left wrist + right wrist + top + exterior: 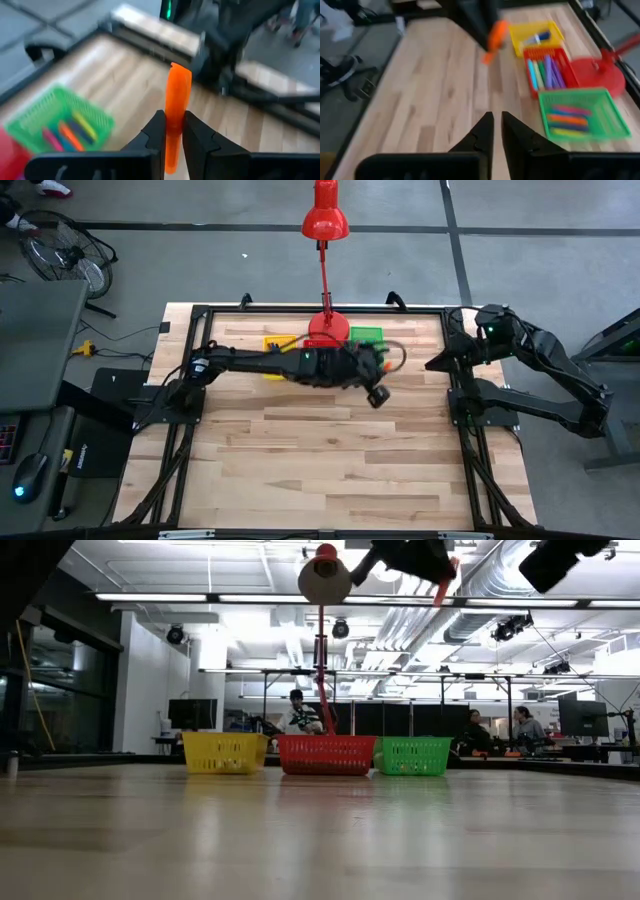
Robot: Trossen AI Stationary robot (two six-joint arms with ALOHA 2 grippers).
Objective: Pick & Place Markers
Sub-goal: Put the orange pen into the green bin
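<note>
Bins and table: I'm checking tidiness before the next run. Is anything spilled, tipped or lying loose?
Nothing stands out. The yellow bin, red bin and green bin stand upright in a row, with markers lying inside them. The only marker outside is the orange marker, clamped in the left gripper above the table.

An orange marker [177, 107] stands clamped between the jaws of my left gripper [174, 131], its length running straight out past my fingertips so that most of the slim, smooth body shows beyond them and a short stub shows behind. The other markers lie well ahead of and below my jaws in the bins: pink, orange and yellow markers [567, 120] side by side in the green basket [612, 131], blue, green and purple markers [546, 71] packed parallel in the red basket [547, 50], and a blue marker [538, 37] in the yellow basket [517, 32].
</note>
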